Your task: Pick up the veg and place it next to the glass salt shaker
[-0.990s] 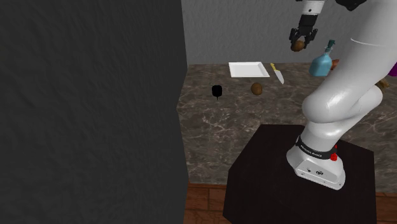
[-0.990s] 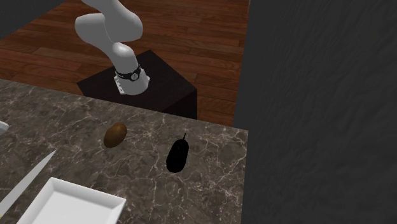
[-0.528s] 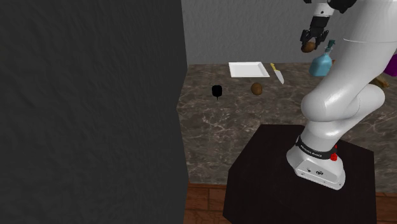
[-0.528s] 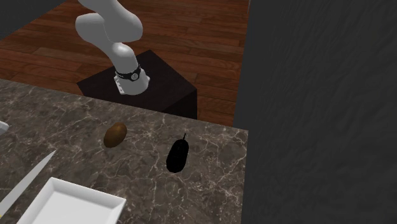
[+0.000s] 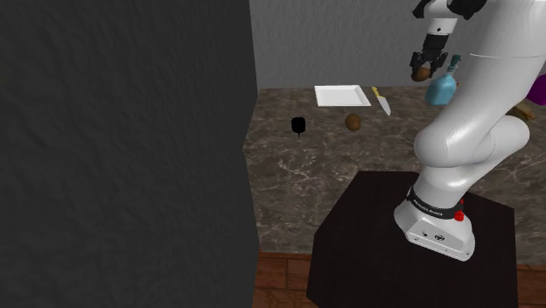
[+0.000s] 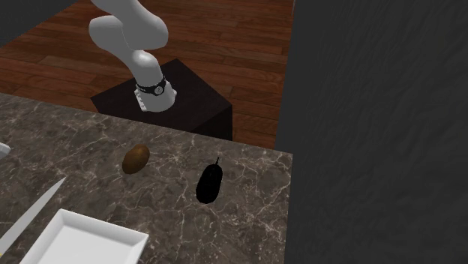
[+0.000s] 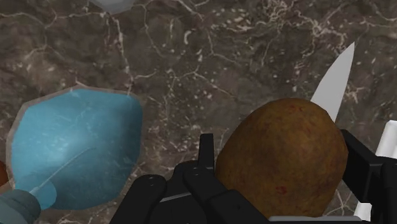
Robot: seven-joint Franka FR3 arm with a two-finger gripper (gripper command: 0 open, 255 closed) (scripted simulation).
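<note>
A dark wall (image 5: 122, 149) takes up the shoulder view's left, ending well to the left of the plate (image 5: 341, 94). The marble counter (image 5: 306, 171) carries the white plate at its far side, near the grey back wall. The dark stand (image 5: 367, 245) sits off the counter's near edge, well apart from the plate. The white arm (image 5: 472, 131) rises from it and reaches up over the counter, to the plate's right in that view.

A blue bottle (image 5: 442, 87) stands to the plate's right, with the knife (image 5: 382, 101) between them. The knife lies just beside the plate, with its blade toward the stand side.

The gripper (image 5: 425, 67) hangs in the air to the plate's right, past the knife and just short of the bottle. Its fingers are clamped on a brown potato (image 7: 283, 168), one on each side, and the potato is held clear of the counter. In the wrist view the knife's blade shows just past the potato.

A brown lump (image 5: 353, 122) lies on the counter near the plate, on its stand side. A black thing (image 5: 299, 125) with a thin stem lies farther from the plate, toward the dark wall.
</note>
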